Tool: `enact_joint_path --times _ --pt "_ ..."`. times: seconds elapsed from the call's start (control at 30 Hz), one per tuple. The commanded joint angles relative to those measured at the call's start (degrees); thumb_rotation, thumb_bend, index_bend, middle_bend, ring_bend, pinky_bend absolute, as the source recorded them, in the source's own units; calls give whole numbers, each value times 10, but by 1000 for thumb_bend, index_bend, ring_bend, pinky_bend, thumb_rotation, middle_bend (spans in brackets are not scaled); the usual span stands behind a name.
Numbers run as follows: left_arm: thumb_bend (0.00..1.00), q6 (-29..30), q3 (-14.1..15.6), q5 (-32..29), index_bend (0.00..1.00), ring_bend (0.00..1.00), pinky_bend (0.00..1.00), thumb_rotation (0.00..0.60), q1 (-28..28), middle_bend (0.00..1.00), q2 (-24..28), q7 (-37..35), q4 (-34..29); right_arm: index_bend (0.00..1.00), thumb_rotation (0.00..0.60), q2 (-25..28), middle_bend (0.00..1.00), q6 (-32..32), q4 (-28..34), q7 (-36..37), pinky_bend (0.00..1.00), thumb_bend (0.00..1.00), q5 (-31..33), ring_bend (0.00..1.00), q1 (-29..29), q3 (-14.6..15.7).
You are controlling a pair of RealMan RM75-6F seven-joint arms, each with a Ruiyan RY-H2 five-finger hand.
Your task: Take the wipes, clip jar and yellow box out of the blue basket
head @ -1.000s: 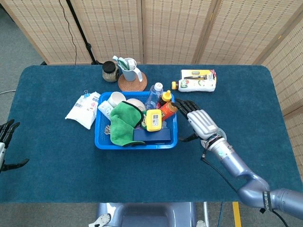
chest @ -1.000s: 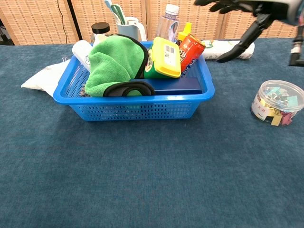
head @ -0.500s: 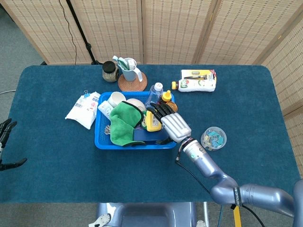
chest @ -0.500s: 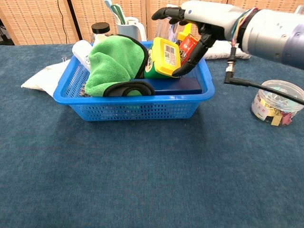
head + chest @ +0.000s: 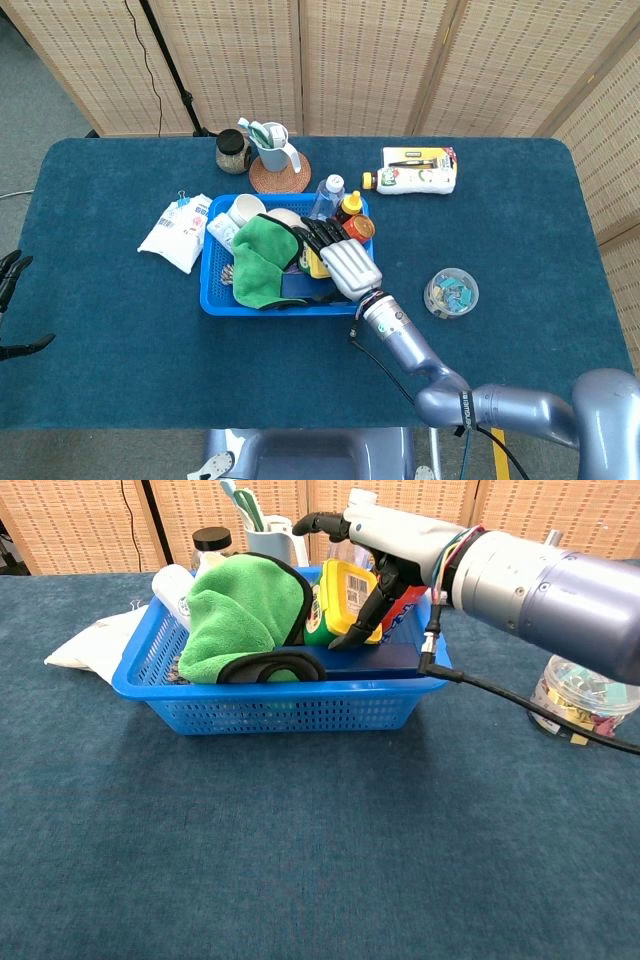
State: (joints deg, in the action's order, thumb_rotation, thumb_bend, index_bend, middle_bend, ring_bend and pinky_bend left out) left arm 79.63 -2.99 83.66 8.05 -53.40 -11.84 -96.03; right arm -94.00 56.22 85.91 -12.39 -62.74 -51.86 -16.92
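The yellow box [image 5: 347,600] stands tilted on edge in the blue basket [image 5: 280,703], wedged between the green cloth [image 5: 240,615] and an orange-red bottle [image 5: 359,228], resting against a dark blue box [image 5: 370,661]. The right hand [image 5: 375,545] hangs over it with fingers spread and curved down around its top and right edge; whether any finger touches it I cannot tell, and it holds nothing. To do this well, I judge the fingers should settle on the box's two broad faces, thumb opposite, and lift straight up to avoid dragging the cloth or tipping the bottle. The clip jar [image 5: 451,292] already sits on the table right of the basket, the wipes [image 5: 177,232] to its left. The left hand [image 5: 12,300] rests open at the table's left edge.
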Motion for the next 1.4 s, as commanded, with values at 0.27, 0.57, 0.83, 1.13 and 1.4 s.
enact_joint_path --times 0.27,0.57,0.83,1.13,1.4 --pt "71 -3 1 1 0 0 0 600 1 0 2 -4 1 0 600 -35 0 3 -52 -3 0 0 -19 0 -8 7" --pt "71 -5 2 3 0 0 0 600 1 0 4 -13 2 84 600 -69 124 26 -111 -7 246 0 -37 95 -8 8" --pt "71 -8 3 4 0 0 0 600 3 0 4 -14 2 335 600 -88 376 46 -149 12 452 14 -64 290 0 12" --pt "72 -10 3 3 0 0 0 600 4 0 4 -11 1 388 600 -72 428 82 -138 37 466 161 -103 336 8 0" --pt "70 -10 5 6 0 0 0 600 4 0 4 -7 -1 392 600 -14 429 108 -88 26 467 167 -119 337 16 -26"
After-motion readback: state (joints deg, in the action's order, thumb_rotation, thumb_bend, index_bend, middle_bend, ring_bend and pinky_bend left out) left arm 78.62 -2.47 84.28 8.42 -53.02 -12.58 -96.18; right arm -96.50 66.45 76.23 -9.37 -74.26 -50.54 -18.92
